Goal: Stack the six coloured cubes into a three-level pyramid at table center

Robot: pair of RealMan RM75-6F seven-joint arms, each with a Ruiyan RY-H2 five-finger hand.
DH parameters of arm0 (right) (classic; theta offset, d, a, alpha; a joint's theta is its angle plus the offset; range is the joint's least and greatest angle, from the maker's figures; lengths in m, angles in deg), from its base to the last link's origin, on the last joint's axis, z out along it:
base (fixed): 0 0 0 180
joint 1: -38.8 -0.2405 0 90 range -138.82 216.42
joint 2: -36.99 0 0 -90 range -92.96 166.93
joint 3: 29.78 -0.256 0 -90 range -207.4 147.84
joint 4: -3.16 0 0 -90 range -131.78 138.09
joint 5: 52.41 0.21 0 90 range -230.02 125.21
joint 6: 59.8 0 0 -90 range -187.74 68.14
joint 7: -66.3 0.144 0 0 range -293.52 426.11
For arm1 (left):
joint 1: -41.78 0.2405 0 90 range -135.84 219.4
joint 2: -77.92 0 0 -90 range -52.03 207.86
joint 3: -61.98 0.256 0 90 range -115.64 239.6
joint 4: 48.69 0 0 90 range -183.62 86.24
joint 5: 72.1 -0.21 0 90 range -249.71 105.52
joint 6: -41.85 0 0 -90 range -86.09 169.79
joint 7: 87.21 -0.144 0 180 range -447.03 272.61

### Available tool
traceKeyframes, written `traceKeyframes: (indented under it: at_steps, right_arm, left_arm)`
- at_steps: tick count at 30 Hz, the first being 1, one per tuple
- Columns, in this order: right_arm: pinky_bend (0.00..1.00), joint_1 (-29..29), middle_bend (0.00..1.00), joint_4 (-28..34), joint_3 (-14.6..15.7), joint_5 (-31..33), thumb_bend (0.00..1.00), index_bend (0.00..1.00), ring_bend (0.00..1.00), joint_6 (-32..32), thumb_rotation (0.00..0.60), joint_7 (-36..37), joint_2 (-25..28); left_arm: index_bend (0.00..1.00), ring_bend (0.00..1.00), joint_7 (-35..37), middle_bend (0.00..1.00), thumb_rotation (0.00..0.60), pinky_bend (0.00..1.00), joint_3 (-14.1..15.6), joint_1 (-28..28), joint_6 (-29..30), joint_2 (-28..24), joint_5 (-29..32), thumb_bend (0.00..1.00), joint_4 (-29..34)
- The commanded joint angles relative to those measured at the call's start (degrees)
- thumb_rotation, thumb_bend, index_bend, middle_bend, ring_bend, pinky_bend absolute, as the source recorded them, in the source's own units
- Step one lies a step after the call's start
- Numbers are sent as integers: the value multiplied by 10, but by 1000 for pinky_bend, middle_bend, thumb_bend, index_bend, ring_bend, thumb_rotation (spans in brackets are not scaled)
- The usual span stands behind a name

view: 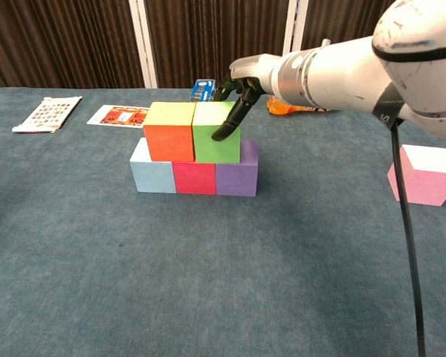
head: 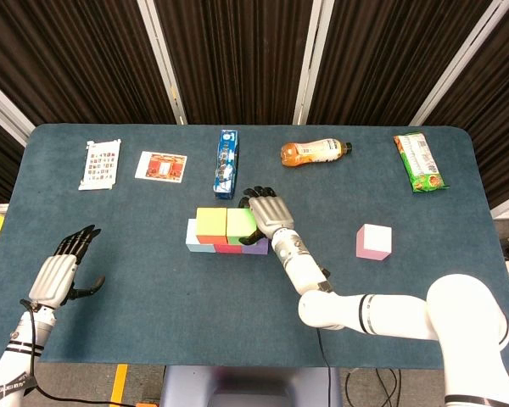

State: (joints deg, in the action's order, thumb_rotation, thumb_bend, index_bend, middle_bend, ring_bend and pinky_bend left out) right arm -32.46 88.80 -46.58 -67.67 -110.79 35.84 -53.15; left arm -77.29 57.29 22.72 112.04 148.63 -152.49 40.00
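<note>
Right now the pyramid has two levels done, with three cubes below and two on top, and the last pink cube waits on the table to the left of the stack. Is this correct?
Nearly. The pink cube waits to the right of the stack, not the left; the head view shows it, and the chest view too. The rest holds: three cubes below, with the orange cube and the green cube on top.

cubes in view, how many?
6. Bottom row: light blue cube, red cube, purple cube. On top: orange cube, green cube. Pink cube alone at right.
</note>
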Motion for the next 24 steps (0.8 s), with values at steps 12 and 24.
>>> traceKeyframes:
  at_steps: [12,24]
  right_arm:
    - [60,1,201,5,0,2,295,356,65,-4,600,-6,0]
    - [43,21,192,54,1,-15,295,142,21,-24,600,-1,36]
  left_arm:
    - [45,0,4,0,600,80,1,1,-1,2,-1,333,-3]
    - [46,0,5,0,600,81,-7,-13,-2,-5,-17,332,-4]
